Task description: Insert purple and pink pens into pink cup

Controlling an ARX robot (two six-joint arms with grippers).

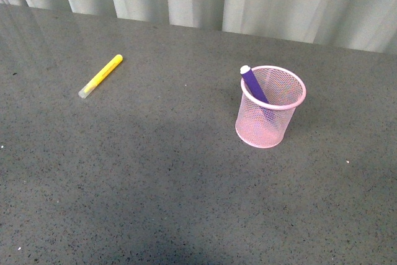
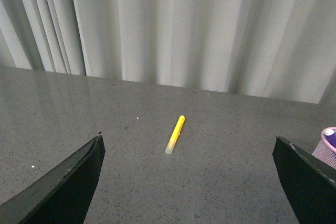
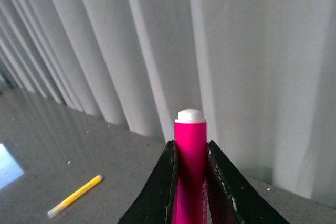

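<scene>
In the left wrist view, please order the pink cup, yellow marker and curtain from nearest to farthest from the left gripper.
1. Pink cup, close beside one finger of the open left gripper.
2. Yellow marker, lying farther ahead on the table.
3. Curtain, behind the table's far edge.

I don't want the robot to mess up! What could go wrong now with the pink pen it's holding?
The pink pen sits between the right fingers with its top sticking out, so it might slip or tilt on the way.
The purple pen leans across the pink cup, so the pink one could bump it or the rim.
The mesh cup looks light; a knock might tip it.
</scene>
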